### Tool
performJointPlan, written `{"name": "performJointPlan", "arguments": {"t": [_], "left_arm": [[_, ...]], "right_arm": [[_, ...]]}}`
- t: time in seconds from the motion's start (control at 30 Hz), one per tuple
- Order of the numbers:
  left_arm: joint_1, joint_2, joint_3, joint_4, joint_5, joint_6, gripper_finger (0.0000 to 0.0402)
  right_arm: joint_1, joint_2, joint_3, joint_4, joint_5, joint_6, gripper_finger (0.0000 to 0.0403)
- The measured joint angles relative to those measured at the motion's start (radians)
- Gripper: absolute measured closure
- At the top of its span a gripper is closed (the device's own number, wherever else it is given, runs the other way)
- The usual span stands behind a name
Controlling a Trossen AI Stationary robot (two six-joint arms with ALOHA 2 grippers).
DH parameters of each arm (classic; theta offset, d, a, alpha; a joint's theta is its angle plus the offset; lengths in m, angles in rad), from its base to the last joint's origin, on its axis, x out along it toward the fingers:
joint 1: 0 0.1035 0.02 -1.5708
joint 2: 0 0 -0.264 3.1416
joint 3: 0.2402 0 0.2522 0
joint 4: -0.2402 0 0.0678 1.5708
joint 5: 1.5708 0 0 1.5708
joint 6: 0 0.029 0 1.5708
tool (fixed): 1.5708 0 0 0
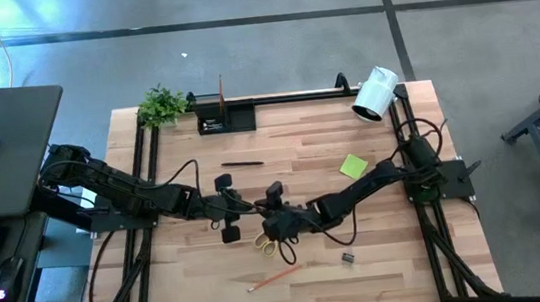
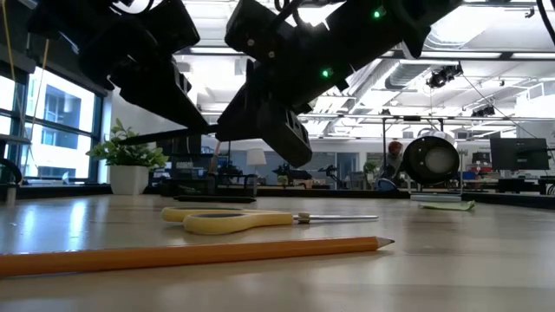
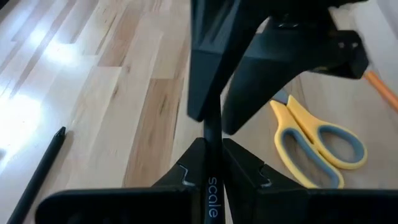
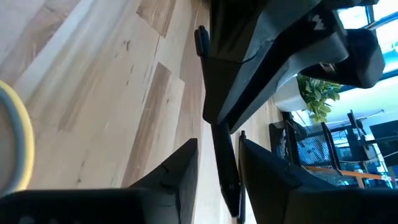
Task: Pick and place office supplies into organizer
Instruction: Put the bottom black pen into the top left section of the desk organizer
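- Handover is my reading of the step: 1 black pen [image 3: 212, 134] hangs in the air over the middle of the surface [image 1: 202, 269], with both tools on it at once, probably so it can be re-gripped at a better angle for the organizer [image 1: 224, 116].
- Left tool [image 3: 211, 155] is clenched on the pen, its fingers pressed to the shaft just below the printed lettering, so it carries the weight.
- Right tool [image 4: 217, 149] straddles the same pen from the opposite end; its fingers are released, standing on either side of the shaft with a sliver of gap on one side, so it has no firm hold yet.
- Pose: the left arm reaches in from the left edge and the right arm from the right, both stretched low and nearly level, wrists turned toward each other, tips meeting nose to nose above the surface.
- Organizer sits at the far edge, well apart from the held pen, between a small green plant [image 1: 161, 106] and a white cylinder [image 1: 376, 94].
- Waiting loose on the surface: yellow-handled scissors [image 1: 266, 240] just beneath the tools, an orange pencil [image 1: 273, 275] nearer the front edge, a 2nd black pen [image 1: 242, 163], a lime-green sticky-note pad [image 1: 353, 166] and a small binder clip [image 1: 348, 257].
- Risk, as I judge it: if the left lets go before the right closes, the pen drops beside the scissors.
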Motion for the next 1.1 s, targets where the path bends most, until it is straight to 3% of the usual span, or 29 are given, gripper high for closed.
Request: {"name": "performJointPlan", "arguments": {"t": [0.3,0.6,0.77,0.97,1.1], "left_arm": [[0.000,0.000,0.000,0.004,0.006,0.002,0.0379],[0.000,0.000,0.000,0.001,0.008,0.004,0.0378],[0.000,0.000,0.000,0.021,0.005,0.036,0.0378],[0.000,-0.013,0.097,-0.108,-0.006,0.081,0.0378],[-0.001,-0.060,0.190,-0.188,-0.006,0.090,0.0379]], "right_arm": [[0.000,0.000,0.000,-0.002,-0.001,-0.002,0.0317],[0.002,0.000,0.000,-0.009,-0.022,-0.001,0.0385],[0.003,0.000,0.000,-0.013,0.010,0.024,0.0385],[0.002,-0.018,-0.014,-0.019,0.057,0.113,0.0387],[-0.011,-0.088,-0.083,0.001,0.035,0.181,0.0387]]}}
